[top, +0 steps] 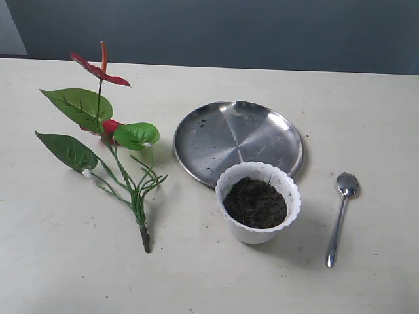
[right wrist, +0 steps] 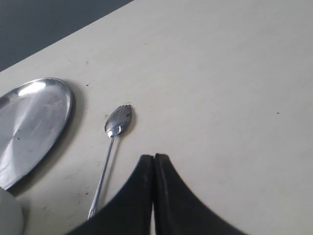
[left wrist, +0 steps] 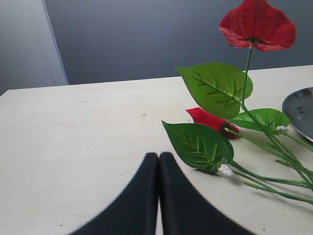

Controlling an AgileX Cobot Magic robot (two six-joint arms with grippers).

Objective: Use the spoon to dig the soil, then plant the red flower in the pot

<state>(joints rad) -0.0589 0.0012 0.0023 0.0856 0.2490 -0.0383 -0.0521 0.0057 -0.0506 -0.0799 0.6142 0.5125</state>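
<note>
**Waiting claws, flower and spoon untouched**

Pressing its two black fingers flat together, the left gripper [left wrist: 158, 159] holds nothing and hangs over the bare cream table [left wrist: 78, 137]. Just beyond its tips lies the red flower [left wrist: 230, 112], an artificial anthurium sprig with red heart-shaped blooms, broad green leaves and thin green stems, flat on the table and apart from the fingers.

The right gripper [right wrist: 154, 160] is likewise closed tight on nothing, fingers meeting in a thin seam. Near it, not touching, lies the small shiny silver metal spoon [right wrist: 110, 152], its handle running alongside the fingers.

In the exterior view neither arm shows. The sprig [top: 108, 144] lies on the left, its dark stub base pointing toward the near edge. At centre stands the small white plastic pot [top: 258, 204] with a scalloped rim, upright, filled with dark brown crumbly soil [top: 255, 203]. Behind it, its edge partly hidden by the pot's rim, sits a round shiny steel plate [top: 236, 137]. The spoon [top: 340, 216] lies right of the pot, bowl away from the near edge.
</note>
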